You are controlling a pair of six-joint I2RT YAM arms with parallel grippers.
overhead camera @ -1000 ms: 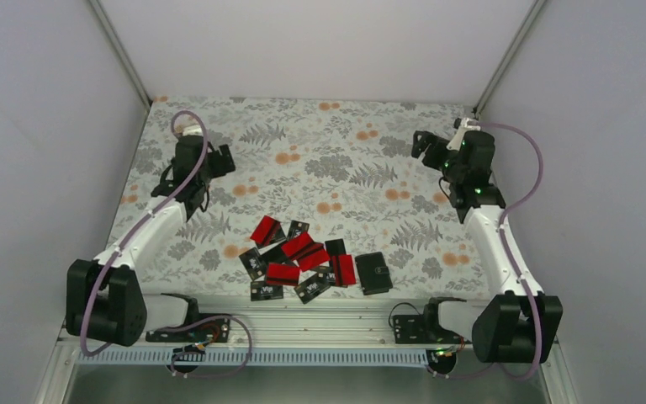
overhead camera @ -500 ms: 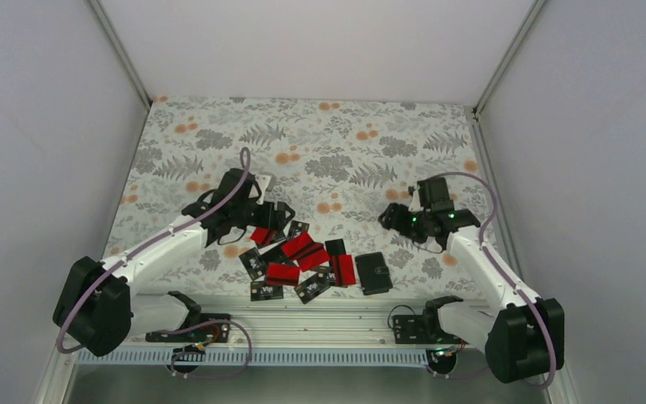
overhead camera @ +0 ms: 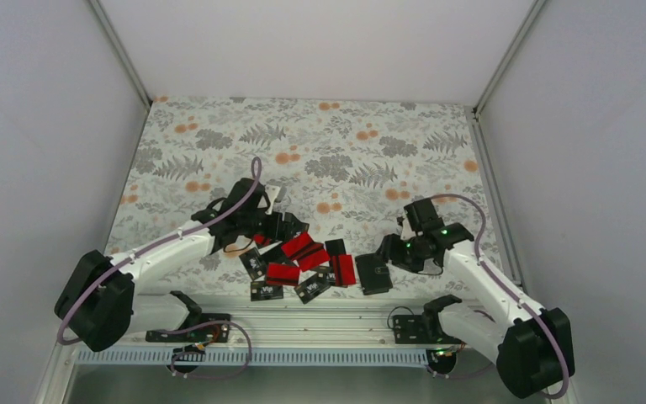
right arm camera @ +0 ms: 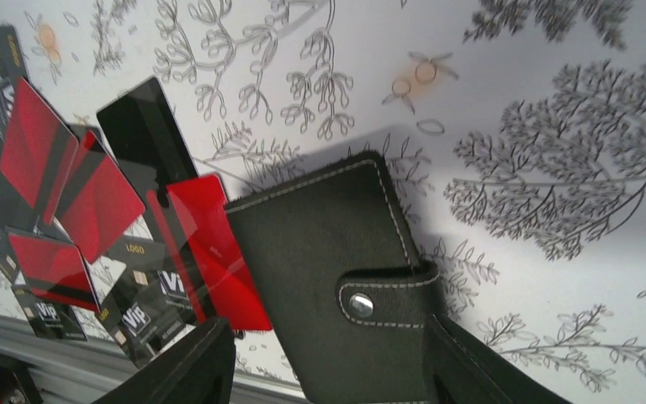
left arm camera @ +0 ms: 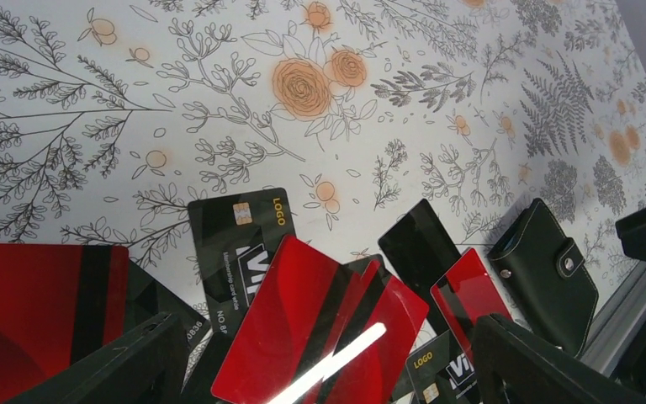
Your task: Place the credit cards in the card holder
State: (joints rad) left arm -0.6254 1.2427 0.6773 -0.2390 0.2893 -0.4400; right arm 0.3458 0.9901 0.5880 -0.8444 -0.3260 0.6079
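2 pairs of fingers hang spread above the floral table (left arm camera: 92, 101). My left fingers (left arm camera: 135, 353), released and empty, are over the scattered credit cards (left arm camera: 303, 328), thin glossy red and black rectangles. My right fingers (right arm camera: 185, 370) straddle the closed card holder (right arm camera: 320, 236), unclamped; it lies just beside the cards, stitched black, grained. Opening it comes first, I judge: pin it, then lift its snap tab (right arm camera: 360, 305).

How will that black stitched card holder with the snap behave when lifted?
The black stitched card holder probably stays stiff: it looks thick and its snap tab is shut. Its matte surface likely grips well. Flat, it shouldn't roll.
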